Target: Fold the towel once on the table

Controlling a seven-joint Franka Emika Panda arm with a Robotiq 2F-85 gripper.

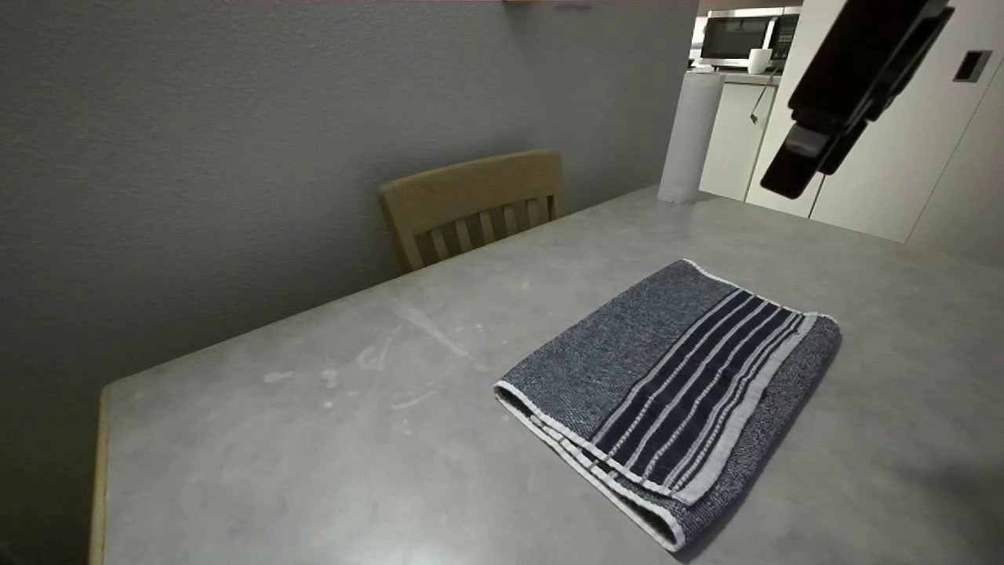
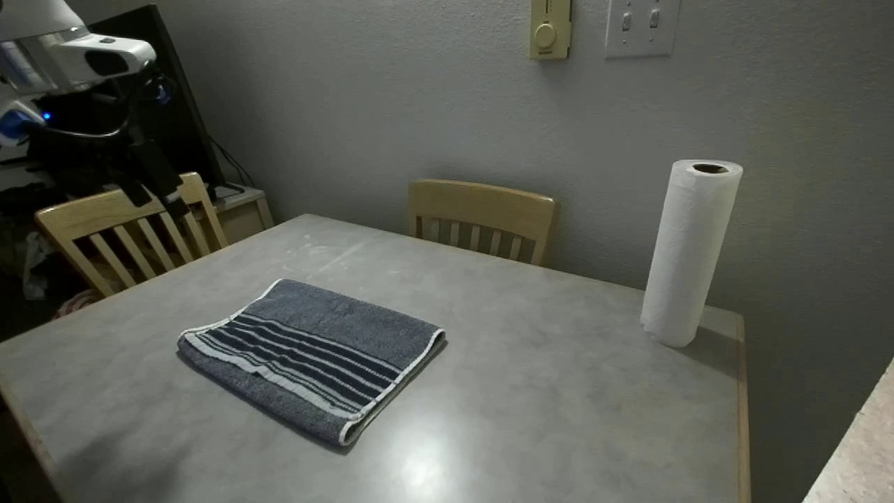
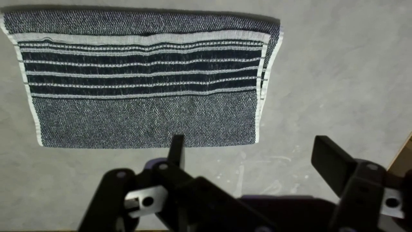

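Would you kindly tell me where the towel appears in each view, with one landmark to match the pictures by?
In an exterior view: the towel lies right of centre, mostly in the lower half.
In an exterior view: the towel lies left of centre, in the lower half.
In the wrist view: the towel fills much of the upper left.
Shared landmark: pale scuff marks on the table, visible in all three views.

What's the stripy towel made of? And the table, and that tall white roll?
The striped towel looks like woven cloth, probably cotton: it's nubbly and bends softly. The tabletop might be hard laminate: smooth grey with a soft glare. The paper towel roll: likely paper, dull white, wound around a hollow middle.
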